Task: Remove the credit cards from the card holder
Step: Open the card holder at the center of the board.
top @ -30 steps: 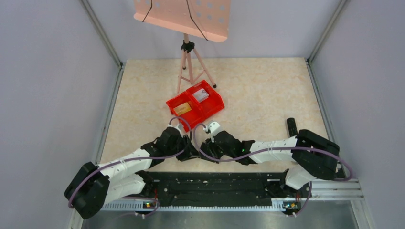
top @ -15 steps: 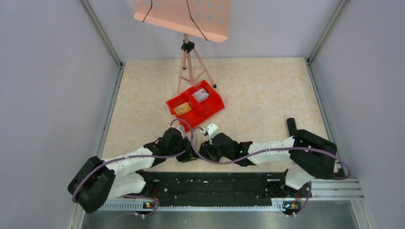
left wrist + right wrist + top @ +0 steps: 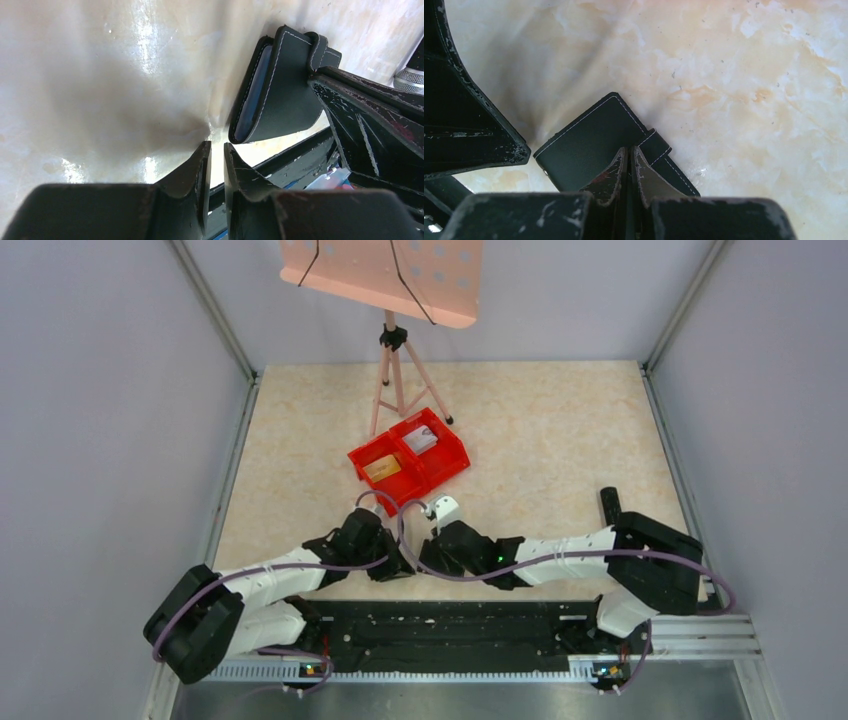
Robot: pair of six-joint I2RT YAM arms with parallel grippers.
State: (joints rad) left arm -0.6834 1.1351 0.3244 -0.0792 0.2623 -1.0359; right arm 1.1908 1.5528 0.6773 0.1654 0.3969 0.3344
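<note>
I work over a pale marbled table (image 3: 560,440), with a pink music stand (image 3: 385,270) on its tripod at the far edge and a red bin (image 3: 358,462) near the middle. Both my arms reach inward and meet just on the near side of that bin. The card holder (image 3: 589,140) is there between them, folded shut and tipped up at an angle from the tabletop. My right gripper (image 3: 629,151) is pinched together on it, fingers closing on the end of the small black tab (image 3: 655,145). My left gripper (image 3: 216,147) has its fingers drawn almost together with only a thin slit between them, holding nothing. The holder hangs just beyond and to the right of those tips, not touching them. In the bin lie a tan-gold card (image 3: 383,469) in the left compartment and a pale card (image 3: 422,441) in the right one.
</note>
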